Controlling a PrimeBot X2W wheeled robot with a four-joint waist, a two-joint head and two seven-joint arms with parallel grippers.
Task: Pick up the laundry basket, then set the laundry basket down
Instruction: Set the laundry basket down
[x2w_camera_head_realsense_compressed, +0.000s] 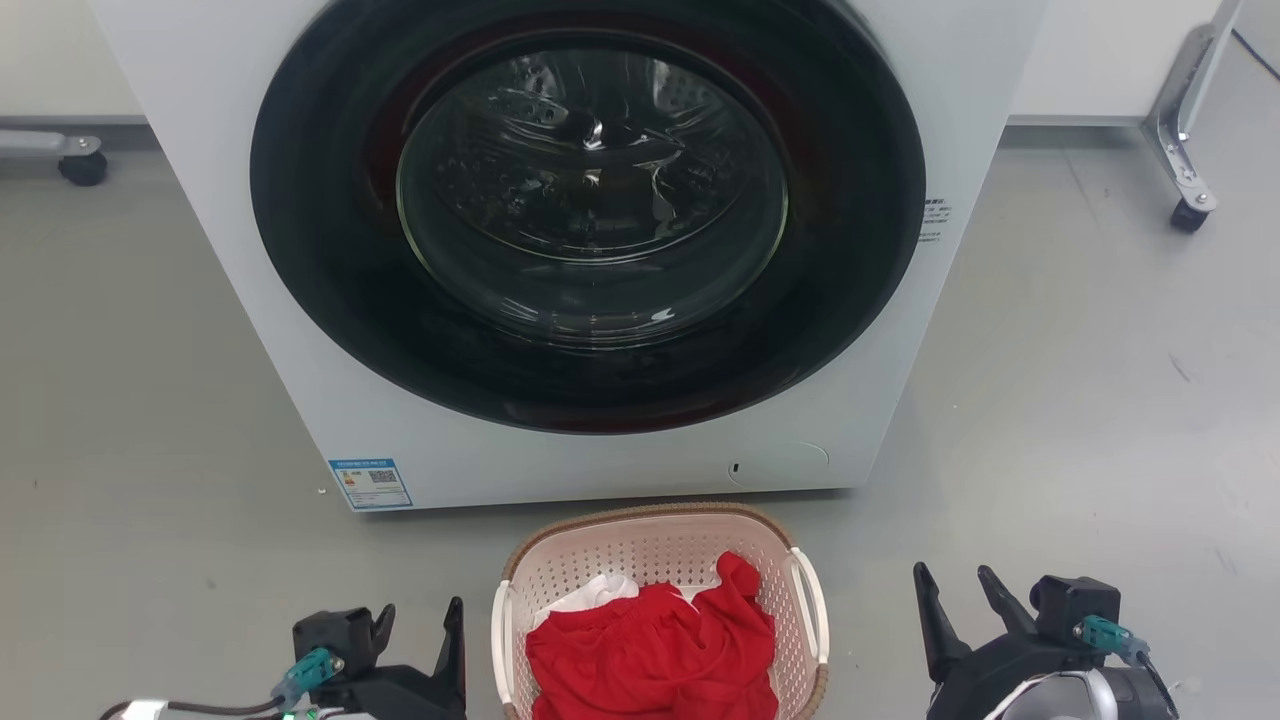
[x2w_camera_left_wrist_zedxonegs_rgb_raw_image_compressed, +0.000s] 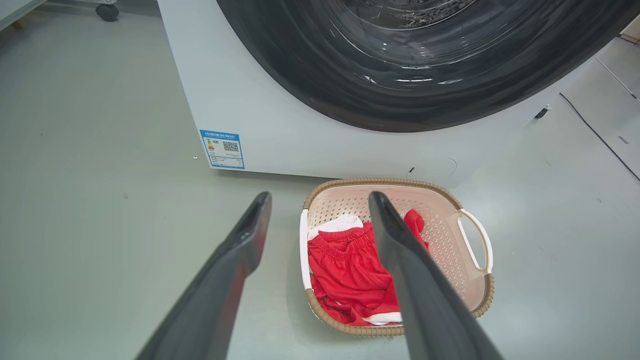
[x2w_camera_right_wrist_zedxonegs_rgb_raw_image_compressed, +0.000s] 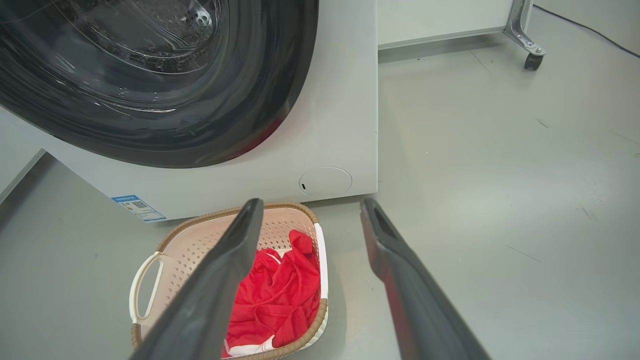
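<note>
The laundry basket stands on the grey floor just in front of the washing machine, pale pink-beige and perforated, with a brown woven-look rim and white side handles. Red clothes and a bit of white cloth lie inside it. My left gripper hovers open to the basket's left, apart from the handle. On the other side, my right gripper is open too, a little farther from the basket. The left wrist view has the basket beyond my open left gripper. In the right wrist view the basket sits lower left of my open right gripper.
A white front-loading washing machine with a dark round door rises close behind the basket. A metal frame leg on a caster stands at the far right, another caster at the far left. Bare grey floor lies on both sides.
</note>
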